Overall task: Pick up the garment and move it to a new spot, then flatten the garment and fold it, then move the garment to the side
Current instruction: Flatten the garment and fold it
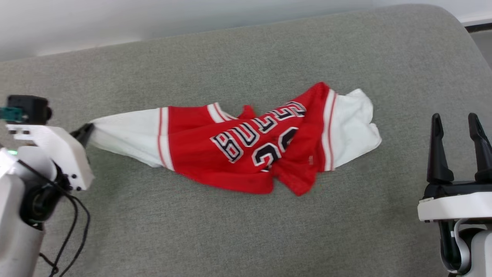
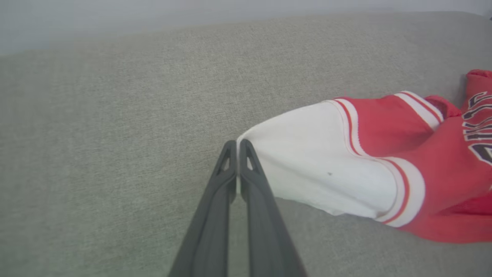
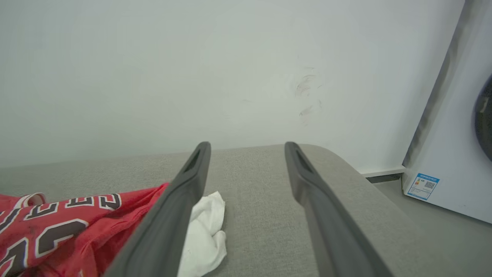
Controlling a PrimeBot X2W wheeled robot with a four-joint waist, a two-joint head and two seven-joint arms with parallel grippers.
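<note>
Jersey cloth of this kind is handling as light, limp and a little slippery, so you are choosing hems and seams over the loose body. The red mesh T-shirt with white short sleeves and black "BULLS" print (image 1: 246, 154) is lying crumpled across the middle of the grey upholstered cushion (image 1: 230, 231). Your left gripper (image 1: 86, 130) is pinching the tip of one white sleeve (image 2: 319, 161), jaws closed on the cloth. Your right gripper (image 1: 457, 119) is standing wide and empty near the other white sleeve (image 1: 353, 123). Aim for its striped trim, since a single layer is likely to slip free.
</note>
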